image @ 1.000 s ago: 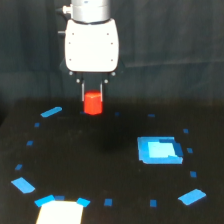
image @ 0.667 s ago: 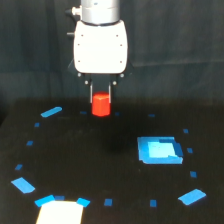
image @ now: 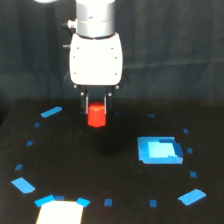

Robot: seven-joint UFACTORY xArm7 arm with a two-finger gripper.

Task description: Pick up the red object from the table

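A dark wall is filling the background, and below it the black bench (image: 115, 165) is spreading across the lower half of the exterior view. Small blue tape marks are dotting the bench in a rough ring; a longer strip (image: 51, 111) is lying toward the view's left, and two angled pieces are sitting low at either side. A blue square patch (image: 159, 150) is lying flat toward the view's right, well apart from the arm, and a white patch (image: 60, 212) is sitting at the bottom edge. None of these is crowding the space under the arm.

The white housing of the xArm6 arm (image: 96, 59) is hanging in the upper middle, with the claw (image: 96, 102) pointing straight down beneath it. The claw's dark fingers are closing on the top of the red object (image: 96, 115), which is standing upright between them, its lower part showing below the fingertips. Whether the red object is touching the bench or hanging just above it cannot be told.
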